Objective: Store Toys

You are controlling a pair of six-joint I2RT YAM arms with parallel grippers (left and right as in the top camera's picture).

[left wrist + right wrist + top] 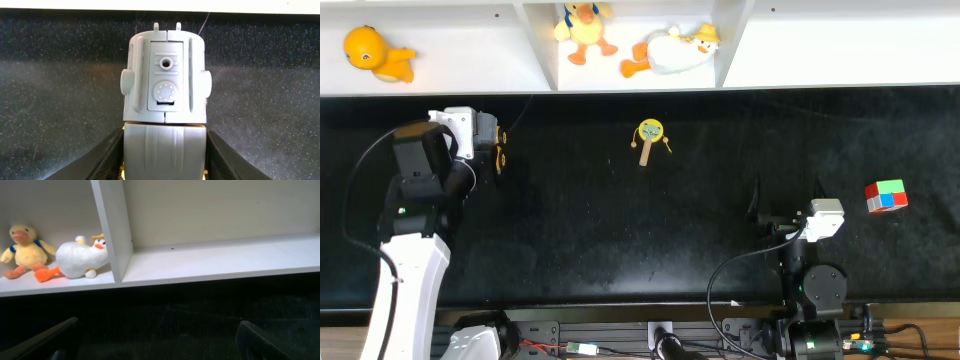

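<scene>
1. In the top view, an orange duck toy (375,52) is lying in the left compartment of the white shelf (820,78), which is running along the 12 o'clock edge of the black table (580,230).
2. The left gripper (164,136) is hanging over the table's left part, just at 6 o'clock from that left compartment. It is clamping a grey toy robot (165,80). The dark fingers (102,160) are pressing the toy's lower body from both sides. Its rounded head is sticking out beyond the fingertips, toward the shelf edge at 12 o'clock.
3. A yellow duck plush (583,28) and a white duck plush (670,50) are lying side by side in the middle compartment, the white one at 3 o'clock from the yellow one.
4. A small rattle drum (649,138) with a wooden handle is lying on the table at 6 o'clock from the middle compartment. It is at 3 o'clock from the held robot and well apart from it.
5. The right gripper (786,196) is hovering over the table's right part with its fingers spread wide and nothing between them. Its wrist view is facing the shelf.
6. A multicoloured cube (886,196) is resting on the table at 3 o'clock from the right gripper, apart from it.
</scene>
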